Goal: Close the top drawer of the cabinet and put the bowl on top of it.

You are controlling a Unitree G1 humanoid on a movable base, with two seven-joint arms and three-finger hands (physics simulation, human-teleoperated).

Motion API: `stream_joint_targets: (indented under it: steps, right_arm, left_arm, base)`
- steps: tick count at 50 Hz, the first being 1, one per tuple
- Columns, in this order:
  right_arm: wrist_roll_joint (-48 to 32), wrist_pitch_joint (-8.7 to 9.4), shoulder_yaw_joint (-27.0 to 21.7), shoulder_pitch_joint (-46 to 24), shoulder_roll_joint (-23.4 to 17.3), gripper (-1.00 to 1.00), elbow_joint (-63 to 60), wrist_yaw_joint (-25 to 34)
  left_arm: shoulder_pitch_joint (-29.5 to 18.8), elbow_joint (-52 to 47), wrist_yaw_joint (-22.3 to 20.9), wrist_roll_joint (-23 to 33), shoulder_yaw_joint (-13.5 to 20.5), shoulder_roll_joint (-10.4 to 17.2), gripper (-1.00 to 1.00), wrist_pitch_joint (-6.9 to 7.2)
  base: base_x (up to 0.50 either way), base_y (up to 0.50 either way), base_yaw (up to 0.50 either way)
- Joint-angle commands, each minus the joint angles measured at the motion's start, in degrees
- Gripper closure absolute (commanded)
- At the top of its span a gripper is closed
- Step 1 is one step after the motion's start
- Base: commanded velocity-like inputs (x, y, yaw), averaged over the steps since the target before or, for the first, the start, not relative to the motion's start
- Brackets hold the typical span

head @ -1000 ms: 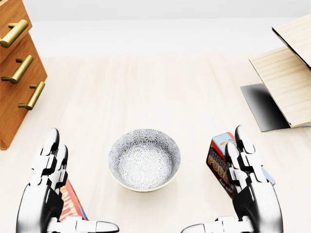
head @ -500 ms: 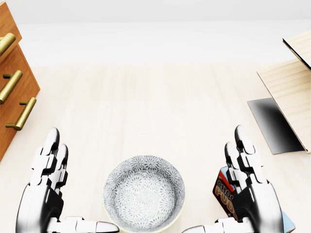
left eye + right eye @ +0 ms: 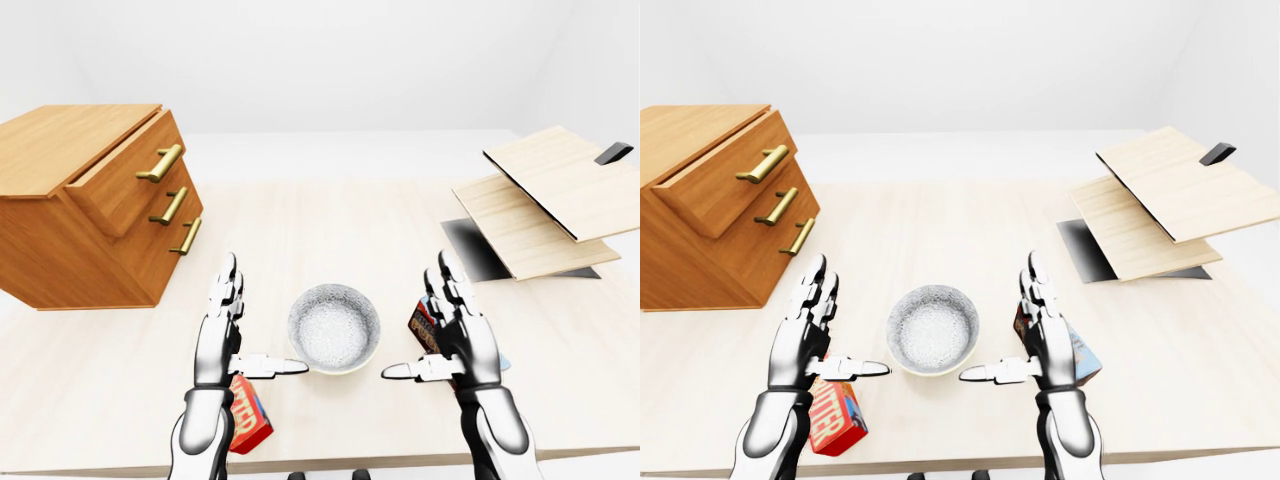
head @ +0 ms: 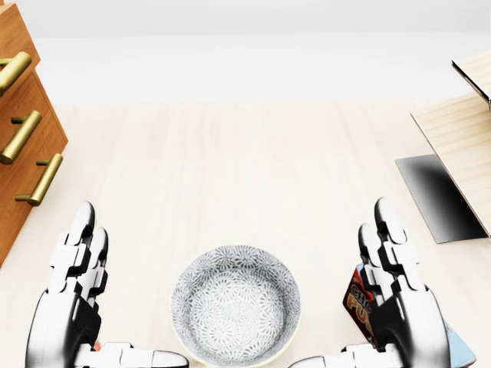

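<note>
Top drawer (image 3: 128, 178) of cabinet (image 3: 60, 215) ajar; both hands, left (image 3: 222, 330) and right (image 3: 458, 335), fingers open, flank patterned bowl (image 3: 334, 327) on worktop (image 3: 330, 230)—likely bowl pickup next, needing both closing inward.

On the table (image 3: 330, 220), the cabinet (image 3: 75, 215) stands at the left of the left-eye view, its top drawer (image 3: 130, 180) pulled out beyond the two below. The bowl (image 3: 334, 327) sits near the table's lower edge, between the left hand (image 3: 224, 335) and the right hand (image 3: 455, 335), apart from both. A box (image 3: 246, 420) lies under the left hand; another box (image 3: 425, 328) stands behind the right hand, possibly touching it. Stacked boards (image 3: 545, 200) lean at the right.
</note>
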Motion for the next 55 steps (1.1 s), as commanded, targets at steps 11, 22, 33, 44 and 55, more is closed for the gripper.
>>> stream_joint_targets:
  steps: [11, 22, 33, 44, 55]
  right_arm:
    - [-0.3, -1.9, 0.29, 0.95, -0.02, -1.0, -0.21, -0.49]
    - [0.16, -1.57, 0.29, 1.1, -0.07, -1.0, -0.26, 0.02]
    - [2.07, -3.26, -0.38, 2.31, 0.1, -1.0, -1.57, 1.15]
    - [1.78, -4.81, -1.47, 3.3, 0.73, -1.0, -2.94, 0.97]
    - [2.07, -4.85, -2.4, 4.35, 1.12, -1.0, -4.53, 1.22]
  left_arm:
    - [0.06, 0.3, 0.02, 0.06, 0.04, 0.04, -1.0, -0.34]
    - [-0.48, 1.48, 0.02, 0.39, -0.12, 0.09, -1.0, -0.43]
    - [-5.26, 6.39, -0.95, 1.68, -0.81, 0.41, -1.0, 3.81]
    - [-15.59, 11.6, -1.14, 3.87, 1.64, 0.64, -1.0, 3.85]
    - [-20.67, 7.71, -1.76, 4.7, 1.05, 0.41, -1.0, 3.85]
  base:
    - [0.0, 0.47, 0.0]
    - [0.0, 0.5, 0.0]
    - [0.0, 0.04, 0.0]
    - [0.0, 0.0, 0.0]
    - [0.0, 0.0, 0.0]
